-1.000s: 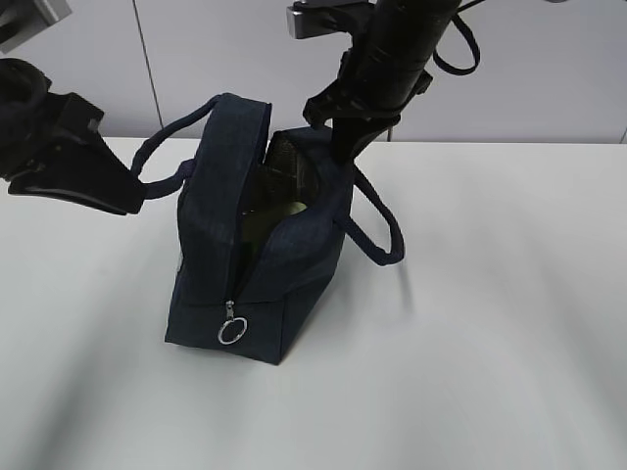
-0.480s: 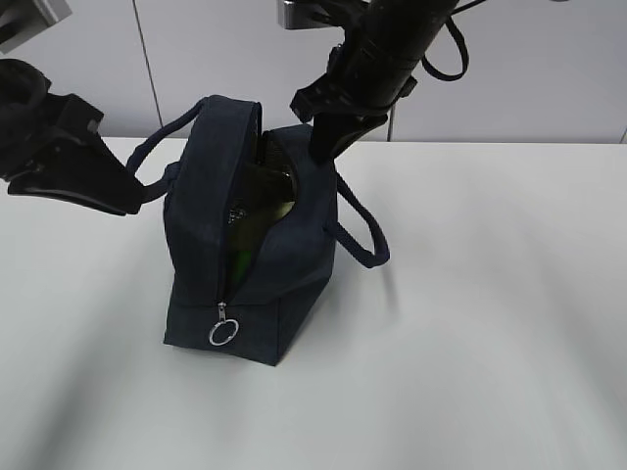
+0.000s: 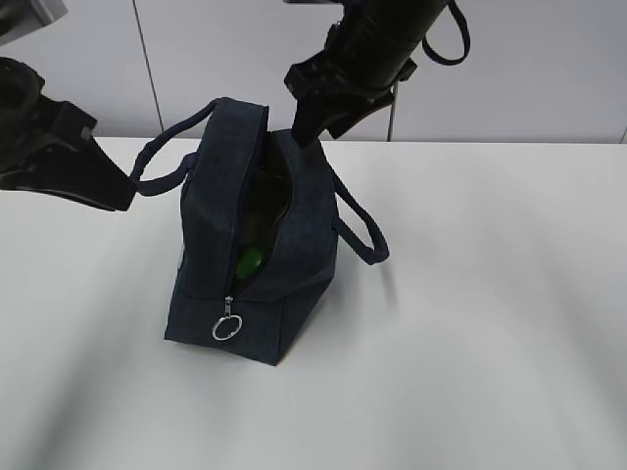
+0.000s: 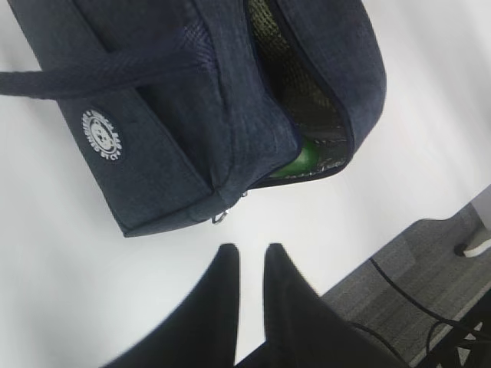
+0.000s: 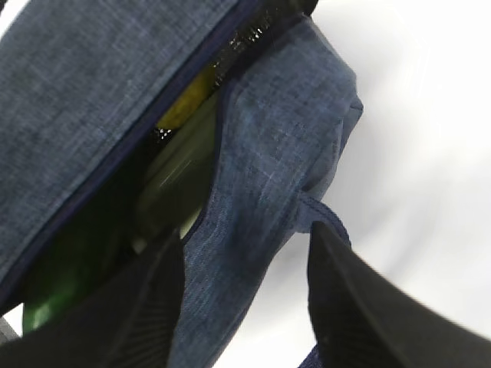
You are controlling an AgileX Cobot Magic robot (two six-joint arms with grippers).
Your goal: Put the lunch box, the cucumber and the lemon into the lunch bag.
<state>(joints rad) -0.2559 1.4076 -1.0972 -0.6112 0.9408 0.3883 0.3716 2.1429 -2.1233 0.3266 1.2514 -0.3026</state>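
The navy lunch bag [image 3: 294, 245] stands upright on the white table with its top zipper open. It also shows in the left wrist view [image 4: 192, 115] and the right wrist view [image 5: 92, 84]. Inside it I see the green cucumber [image 3: 247, 260] [image 4: 301, 159] [image 5: 46, 303], the yellow lemon [image 5: 188, 103] and a pale green surface that looks like the lunch box [image 5: 180, 169]. My right gripper [image 3: 302, 122] [image 5: 245, 253] is open above the bag's far end, with one finger over the opening and one outside the wall. My left gripper [image 3: 118, 191] [image 4: 252, 249] is empty beside the bag, jaws narrowly parted.
The silver ring pull [image 3: 227, 329] hangs at the bag's near end. One loop handle [image 3: 162, 162] sticks out toward my left gripper, the other handle [image 3: 362, 240] droops on the right. The table edge and grey floor with cables [image 4: 430, 284] show in the left wrist view.
My right gripper has let go of the bag's rim, risen a little and shifted slightly left. The opening has narrowed and the bag has shifted a little. My left arm has hardly moved.
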